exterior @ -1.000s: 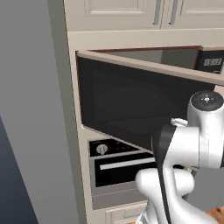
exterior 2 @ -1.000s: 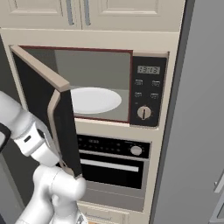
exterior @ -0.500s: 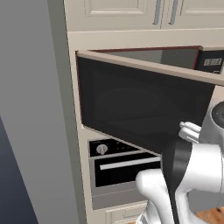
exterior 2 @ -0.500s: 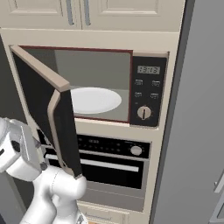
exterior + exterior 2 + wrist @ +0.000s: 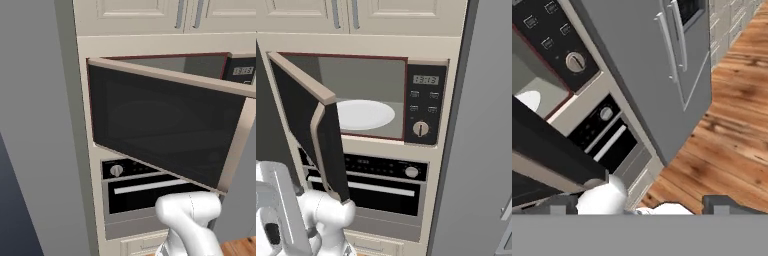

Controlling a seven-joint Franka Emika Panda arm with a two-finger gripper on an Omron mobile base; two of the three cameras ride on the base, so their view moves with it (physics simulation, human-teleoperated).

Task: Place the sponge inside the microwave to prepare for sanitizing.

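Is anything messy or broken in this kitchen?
Nothing looks broken or spilled. The microwave has its door swung open, and its white turntable sits bare inside. The oven below is closed.

The microwave [image 5: 371, 100], door swung open, holds a bare white turntable [image 5: 363, 114].

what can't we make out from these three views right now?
- Microwave cavity, left base view: hidden behind its open door.
- Cavity floor, right base view: the near left corner sits behind the door; the turntable looks bare.
- Clock digits and button labels: too small to read.
- Gripper, hand view: the tips stand wide apart but the grey hand body hides what is below them.
- Lower oven: partly behind the arm.
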